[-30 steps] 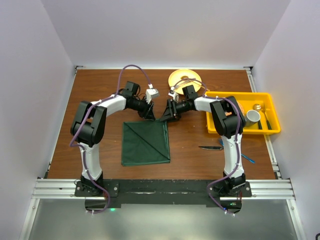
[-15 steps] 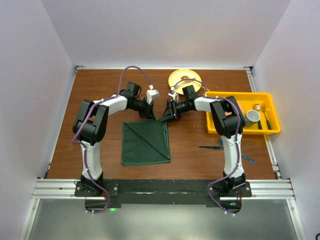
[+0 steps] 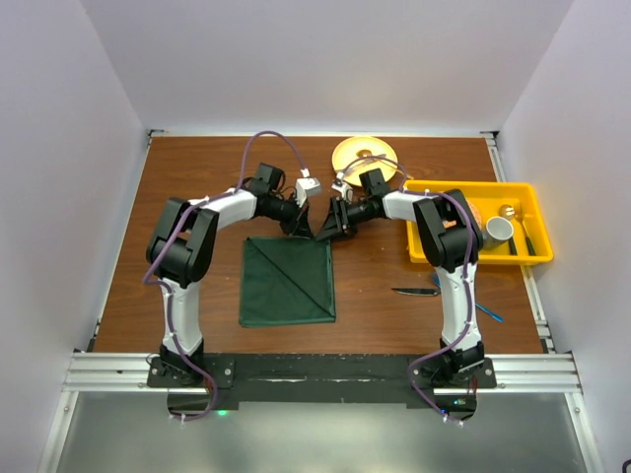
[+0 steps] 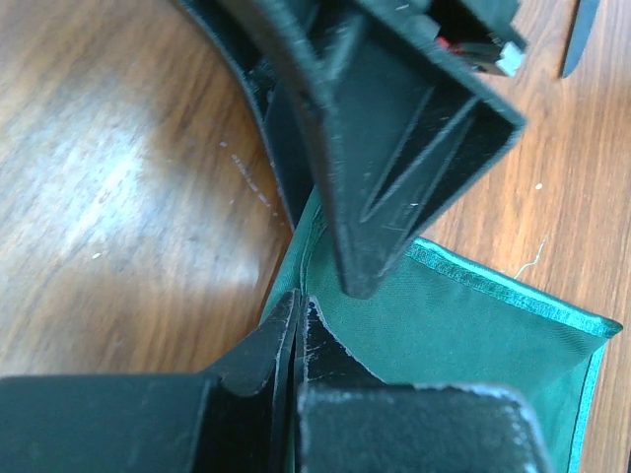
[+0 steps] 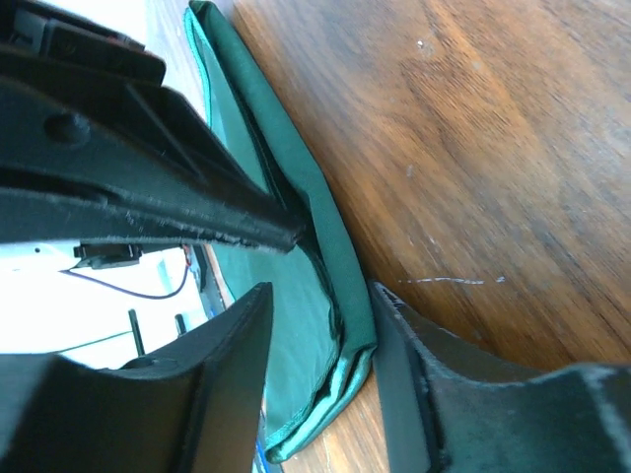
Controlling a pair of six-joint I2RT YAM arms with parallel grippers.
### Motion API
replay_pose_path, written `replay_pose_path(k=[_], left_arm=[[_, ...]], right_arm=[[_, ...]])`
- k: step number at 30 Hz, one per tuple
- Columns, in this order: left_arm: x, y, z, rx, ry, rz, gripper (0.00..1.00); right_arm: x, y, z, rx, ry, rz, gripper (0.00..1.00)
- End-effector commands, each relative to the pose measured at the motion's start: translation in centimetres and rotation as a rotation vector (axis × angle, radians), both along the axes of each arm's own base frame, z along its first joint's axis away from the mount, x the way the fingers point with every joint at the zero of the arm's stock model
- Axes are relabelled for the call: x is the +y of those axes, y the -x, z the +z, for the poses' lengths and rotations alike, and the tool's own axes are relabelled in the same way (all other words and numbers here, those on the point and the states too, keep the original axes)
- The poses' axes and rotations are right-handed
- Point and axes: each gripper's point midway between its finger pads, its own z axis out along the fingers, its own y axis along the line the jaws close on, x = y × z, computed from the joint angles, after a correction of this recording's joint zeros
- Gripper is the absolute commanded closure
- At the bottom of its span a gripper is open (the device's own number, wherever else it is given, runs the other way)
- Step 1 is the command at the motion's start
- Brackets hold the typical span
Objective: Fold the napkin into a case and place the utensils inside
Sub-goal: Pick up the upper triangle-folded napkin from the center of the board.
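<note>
I see the napkin [image 3: 287, 281], a dark green woven cloth folded into a flat square with 1 diagonal crease. It lies on the wood-grain table [image 3: 197, 177] between the 2 arms. Both grippers meet at its far right corner. The left gripper [image 3: 300, 231] is pinched fully together at the hemmed edge; I cannot tell whether cloth is caught. The right gripper [image 3: 318, 234] stands half apart, its black jaws straddling the layered fold. The slim knife [image 3: 414, 292] lies on the table to the right, well apart.
</note>
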Motion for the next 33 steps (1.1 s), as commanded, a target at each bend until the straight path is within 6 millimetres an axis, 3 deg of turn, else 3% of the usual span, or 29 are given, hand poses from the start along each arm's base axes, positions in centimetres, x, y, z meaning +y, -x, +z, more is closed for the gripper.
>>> replay_pose_path(k=[1,6,7,8,11,15,18,20,33], left_arm=[[-1.0,-0.8,2.7,-0.085,0.046,-0.026,1.0],[-0.7,-1.0,2.4,-0.081,0.03,-0.015,1.0],[-0.5,-1.2,2.4,-0.084,0.023,-0.007,0.99],[-0.4,-1.1,2.5,-0.088,0.015,-0.012,0.85],[1.4,-1.8,3.1,-0.103,-0.014,-0.022,0.64],[6.9,-3.3,3.1,-0.055,-0.026,-0.015,0.51],[9.3,-2.5,2.6,-0.006,-0.033,-0.066,0.46],[9.9,-1.6,2.2,0.015,-0.03,-0.106,0.38],[11.5,0.8,-1.7,0.114,-0.062,-0.201,0.39]], right_arm=[[-0.8,0.9,-4.1,0.043,0.115,-0.022,0.63],[-0.8,0.8,-4.4,0.034,0.124,-0.024,0.86],[-0.8,0.5,-4.3,0.023,0.122,-0.022,0.99],[-0.8,0.4,-4.2,0.016,0.122,-0.018,1.0],[-0.8,0.1,-3.9,-0.024,0.139,0.006,1.0],[-0.7,-0.2,-2.8,-0.104,0.14,0.062,1.0],[-0.4,-0.1,-1.4,-0.205,0.14,0.129,1.0],[-0.2,0.1,-0.3,-0.271,0.143,0.17,1.0],[0.8,0.9,3.1,-0.494,0.151,0.282,1.0]])
